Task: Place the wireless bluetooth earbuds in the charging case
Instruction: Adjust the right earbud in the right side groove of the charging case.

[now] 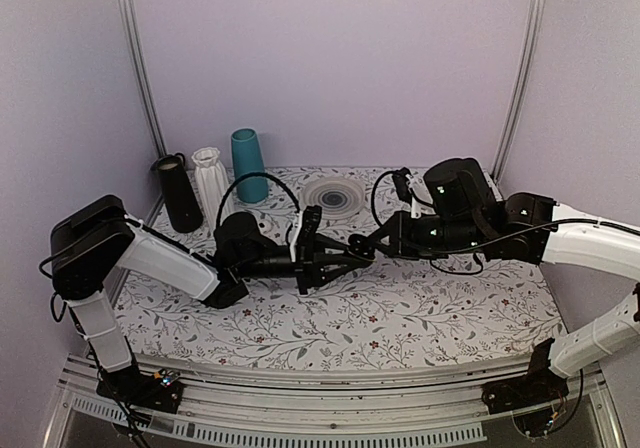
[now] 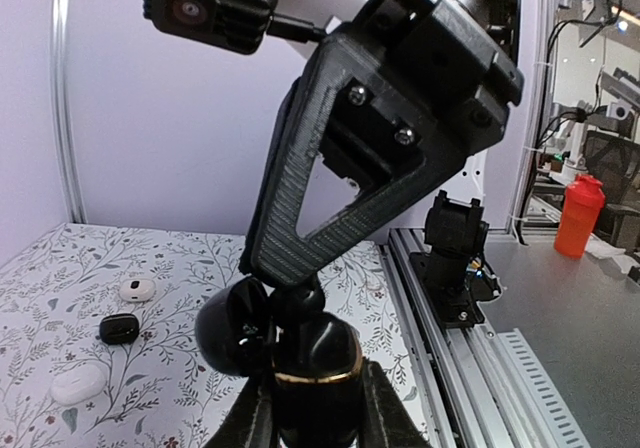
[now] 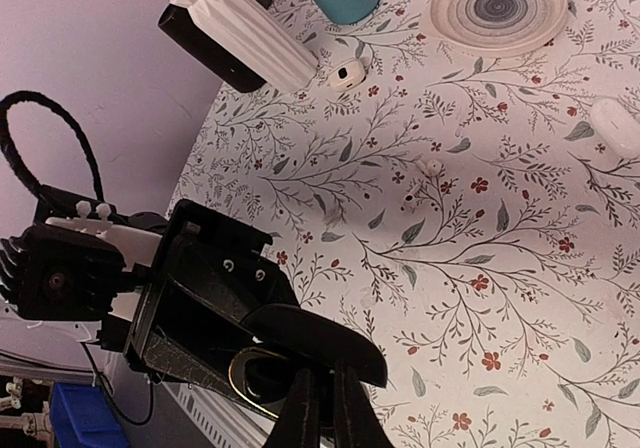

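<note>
Top external view shows the flowered table, with the left arm and the right arm reaching to its middle, where their tips meet. I judge they meet so that one arm steadies the thing while the other fills it.

The left pincer is pinching the charging case from both sides, seemingly lifted off the cloth. Its opening is turned toward the right pincer, whose fingers are pressed almost together just at the opening. Whether an earbud sits between them, I cannot tell.

The charging case is small, black and rounded. It has a thin gold rim at the mouth and seems to stand open. The earbuds themselves I cannot find for sure.
</note>
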`<state>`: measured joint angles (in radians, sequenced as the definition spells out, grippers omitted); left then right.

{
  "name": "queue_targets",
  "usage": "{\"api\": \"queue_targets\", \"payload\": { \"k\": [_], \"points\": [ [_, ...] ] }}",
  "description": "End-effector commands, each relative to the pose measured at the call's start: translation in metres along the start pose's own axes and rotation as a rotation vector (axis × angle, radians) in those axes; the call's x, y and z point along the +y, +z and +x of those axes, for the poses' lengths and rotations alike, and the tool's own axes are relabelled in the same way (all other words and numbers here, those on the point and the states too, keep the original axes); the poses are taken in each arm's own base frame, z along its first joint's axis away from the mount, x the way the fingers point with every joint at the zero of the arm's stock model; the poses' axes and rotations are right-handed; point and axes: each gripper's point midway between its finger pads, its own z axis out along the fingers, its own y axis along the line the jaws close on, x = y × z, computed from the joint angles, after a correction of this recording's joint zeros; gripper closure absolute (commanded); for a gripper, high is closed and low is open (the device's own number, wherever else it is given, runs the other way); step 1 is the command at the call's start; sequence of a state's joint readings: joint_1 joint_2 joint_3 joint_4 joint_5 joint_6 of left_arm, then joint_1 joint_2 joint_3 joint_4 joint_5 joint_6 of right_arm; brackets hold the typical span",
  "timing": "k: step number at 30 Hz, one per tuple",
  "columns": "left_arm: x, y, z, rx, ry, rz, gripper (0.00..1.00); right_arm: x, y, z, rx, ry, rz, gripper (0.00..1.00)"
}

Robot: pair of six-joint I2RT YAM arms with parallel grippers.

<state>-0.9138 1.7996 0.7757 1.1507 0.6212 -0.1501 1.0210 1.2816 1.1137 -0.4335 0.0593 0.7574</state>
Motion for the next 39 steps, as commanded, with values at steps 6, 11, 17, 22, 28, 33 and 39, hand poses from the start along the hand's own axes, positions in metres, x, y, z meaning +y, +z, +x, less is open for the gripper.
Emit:
{"api": "queue_targets", "payload": {
  "k": [6, 11, 17, 22, 28, 33, 39],
  "points": [
    [-0.004, -0.009, -0.049, -0.175, 0.078, 0.051, 1.0, -0.005, -0.003, 0.022, 0.104, -0.074, 0.01, 0.93],
    [-0.006, -0.012, -0.049, -0.183, 0.06, 0.075, 1.0, -0.003, -0.005, 0.026, 0.123, -0.112, -0.008, 0.93],
    [-0.007, -0.013, -0.047, -0.184, 0.045, 0.092, 1.0, 0.006, -0.007, 0.028, 0.145, -0.169, -0.052, 0.93],
    [-0.006, -0.014, -0.046, -0.183, 0.043, 0.101, 1.0, 0.01, -0.013, 0.026, 0.139, -0.2, -0.071, 0.93],
    [-0.009, -0.013, -0.043, -0.174, 0.047, 0.124, 1.0, 0.007, -0.018, 0.012, 0.098, -0.171, -0.023, 0.88],
    [-0.011, -0.013, -0.036, -0.162, 0.056, 0.142, 1.0, 0.004, -0.034, -0.003, 0.007, -0.147, -0.008, 0.83],
    [-0.018, -0.015, -0.035, -0.153, 0.08, 0.192, 1.0, -0.004, -0.051, -0.025, -0.168, -0.112, -0.092, 0.62]
  ]
}}
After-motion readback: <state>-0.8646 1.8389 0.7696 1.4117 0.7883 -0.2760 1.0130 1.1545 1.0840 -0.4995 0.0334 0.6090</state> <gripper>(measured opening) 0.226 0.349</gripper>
